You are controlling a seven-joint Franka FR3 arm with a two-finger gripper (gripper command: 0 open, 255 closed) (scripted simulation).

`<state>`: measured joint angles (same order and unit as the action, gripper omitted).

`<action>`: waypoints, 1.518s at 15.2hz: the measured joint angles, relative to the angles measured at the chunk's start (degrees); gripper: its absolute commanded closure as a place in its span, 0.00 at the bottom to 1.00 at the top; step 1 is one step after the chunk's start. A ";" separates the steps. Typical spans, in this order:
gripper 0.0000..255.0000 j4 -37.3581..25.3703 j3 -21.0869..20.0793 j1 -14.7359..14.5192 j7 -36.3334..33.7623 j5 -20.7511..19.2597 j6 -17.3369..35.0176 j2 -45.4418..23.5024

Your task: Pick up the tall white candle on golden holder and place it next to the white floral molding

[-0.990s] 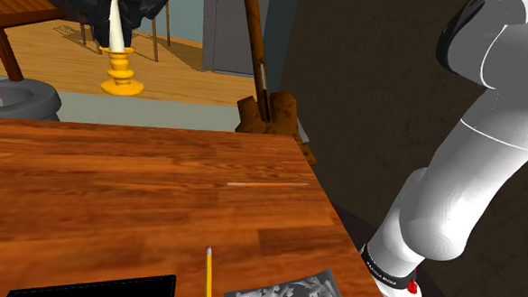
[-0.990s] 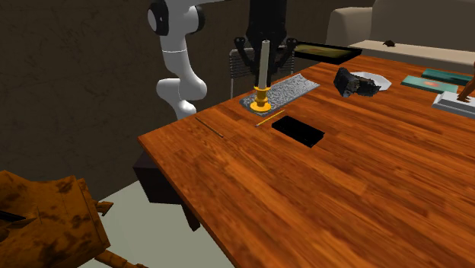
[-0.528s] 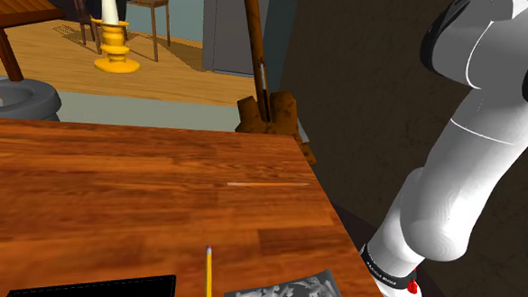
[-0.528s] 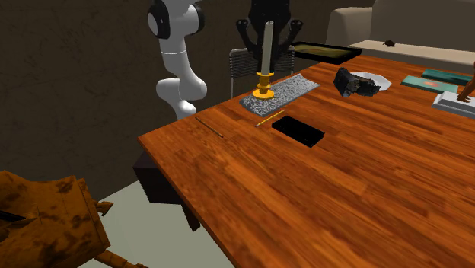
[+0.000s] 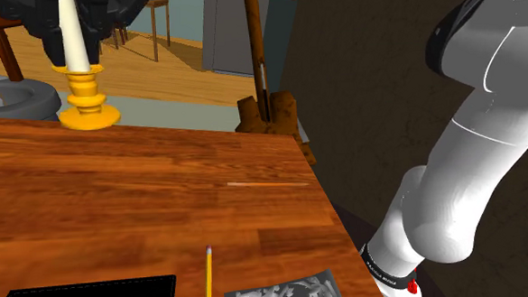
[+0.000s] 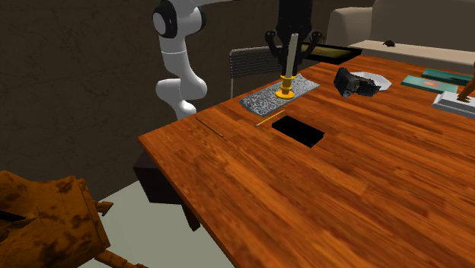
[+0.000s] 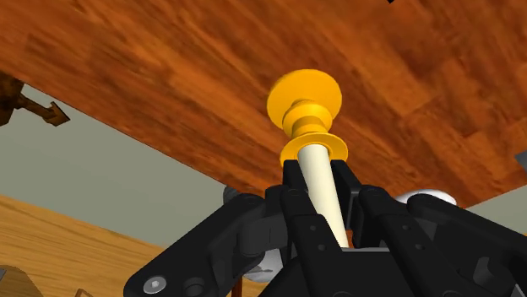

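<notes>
A tall white candle [image 5: 69,32] stands upright in a golden holder [image 5: 87,101]. My black gripper [image 7: 319,173] is shut on the candle's shaft, with one finger [image 7: 293,184] on each side. In the second exterior view the gripper [image 6: 295,27] holds the candle [image 6: 291,53] in the air, and the holder [image 6: 287,87] hangs over the middle of the grey floral molding [image 6: 266,97]. The molding's corner [image 5: 281,294] lies at the shoulder view's bottom edge. The wrist view has the holder's base [image 7: 304,99] over the brown wooden table [image 7: 186,76].
Beside the molding on the table [image 6: 320,198] lie a yellow pencil [image 5: 208,276], a flat black rectangle [image 6: 298,131] and a thin stick [image 5: 268,184]. A dark object on a white plate [image 6: 356,81] sits further right. A chair [image 6: 251,65] stands behind the table's far edge.
The gripper has carried the candle towards the second exterior view's right, along the molding to about its middle. In the shoulder view the candle has come lower and looks larger.
</notes>
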<state>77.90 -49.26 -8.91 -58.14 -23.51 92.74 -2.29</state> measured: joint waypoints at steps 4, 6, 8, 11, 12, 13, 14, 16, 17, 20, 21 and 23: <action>1.00 -0.69 -3.11 -4.57 -6.94 -3.96 -1.68 -3.02; 1.00 -1.25 -4.23 -6.90 -9.96 -5.92 -2.60 -4.69; 1.00 -2.05 -5.26 -9.80 -13.30 -8.21 -3.67 -6.81; 1.00 -3.81 -6.28 -14.74 -18.09 -11.77 -5.67 -10.23; 1.00 -4.06 -6.48 -16.46 -19.78 -12.93 -6.03 -11.38; 1.00 -5.16 -6.64 -18.78 -21.57 -14.38 -7.06 -12.92; 1.00 -6.10 -6.66 -20.77 -22.99 -15.61 -7.87 -14.23; 1.00 -8.53 -6.35 -25.03 -25.52 -18.31 -9.45 -17.35; 1.00 -9.46 -6.19 -27.09 -26.84 -19.43 -10.10 -18.66; 1.00 -15.16 -4.98 -35.12 -30.12 -23.65 -13.40 -23.89; 1.00 -16.76 -4.59 -37.01 -30.59 -24.62 -14.21 -25.12; 1.00 -15.25 -4.66 -36.90 -31.71 -24.60 -13.15 -25.28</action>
<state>62.65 -53.92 -45.81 -89.85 -48.10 79.59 -27.57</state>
